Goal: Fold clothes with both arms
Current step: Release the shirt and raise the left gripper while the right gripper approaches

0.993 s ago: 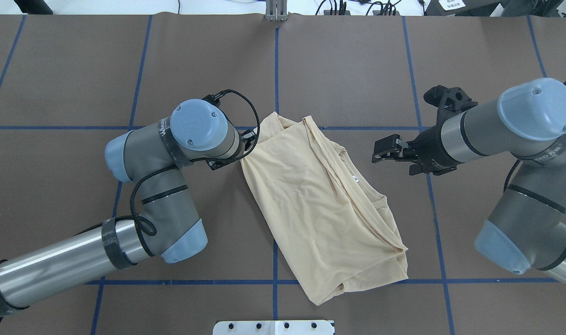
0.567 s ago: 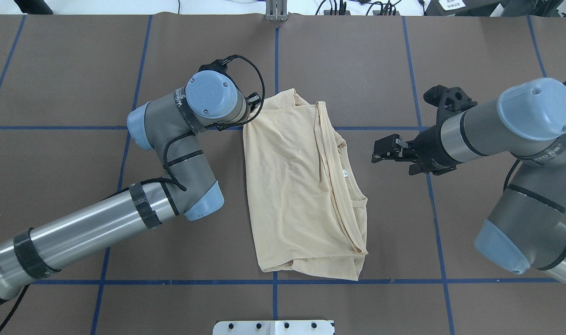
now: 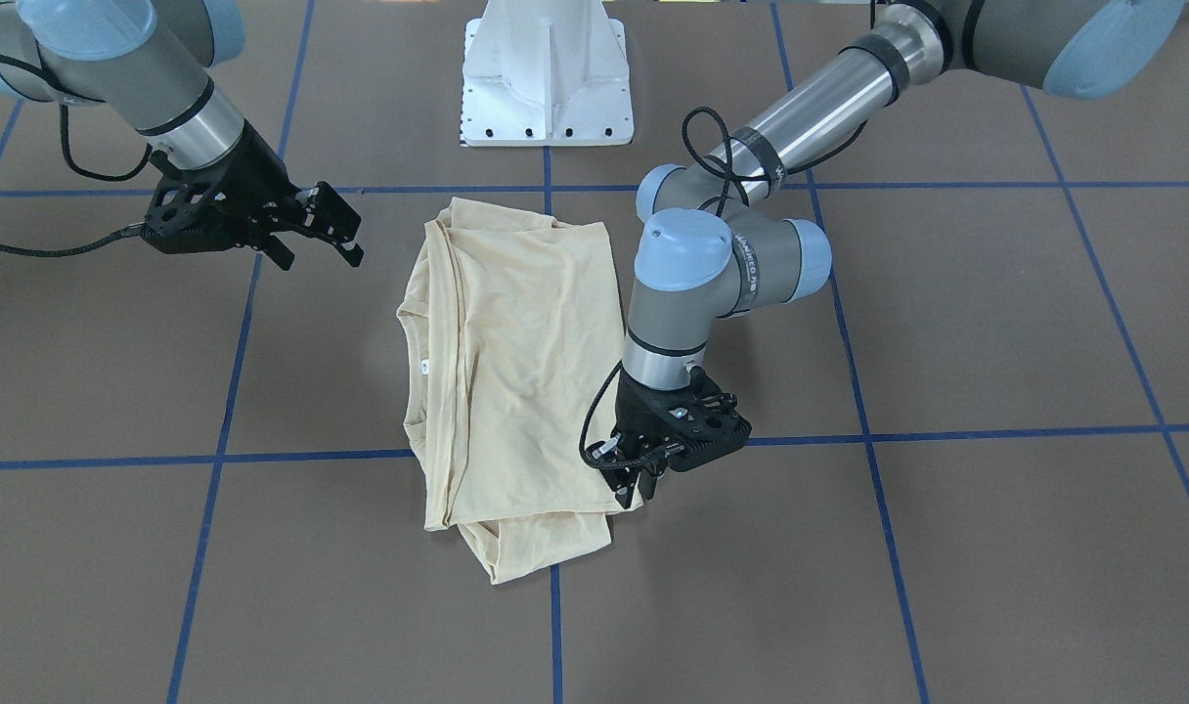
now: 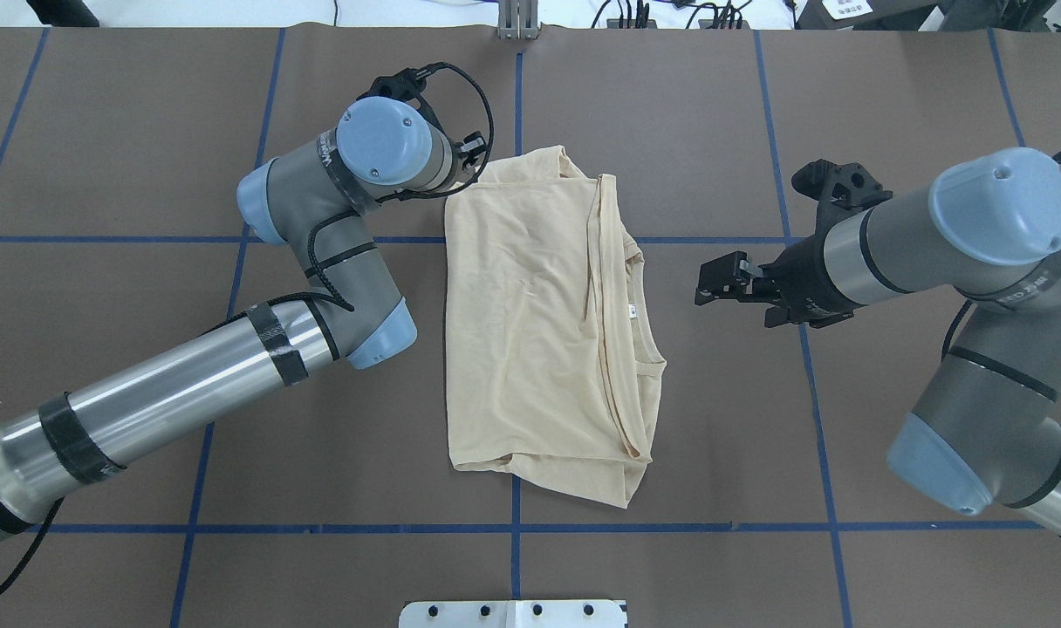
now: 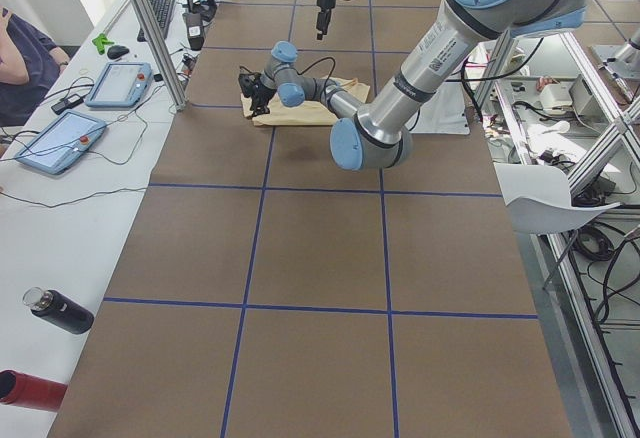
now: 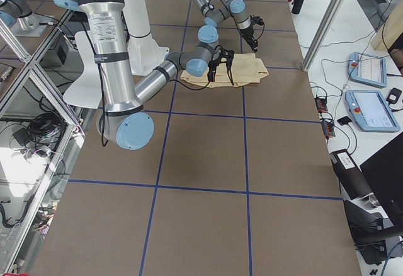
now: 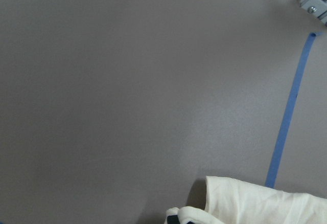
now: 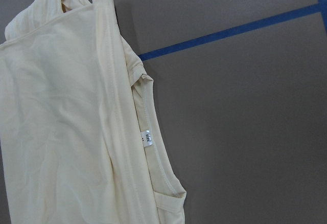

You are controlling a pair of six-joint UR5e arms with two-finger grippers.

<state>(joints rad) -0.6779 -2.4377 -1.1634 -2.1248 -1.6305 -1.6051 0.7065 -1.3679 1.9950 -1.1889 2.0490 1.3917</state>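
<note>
The shirt (image 4: 530, 331) lies folded into a long strip in the middle of the table (image 4: 888, 113). Its print is hidden, and its neck opening and small white label (image 4: 633, 310) sit on the edge that faces the right arm. The shirt covers the crossing of the blue tape lines (image 4: 147, 238), with its far end past the cross line. The left gripper (image 3: 641, 481) points down at the shirt's far corner on the left arm's side, its fingers opening to let go of the cloth there. The left wrist view shows a fold of cream cloth at the fingertip. The right gripper (image 4: 705, 285) hangs near the collar edge, apart from the shirt, its fingers spread wide.
</note>
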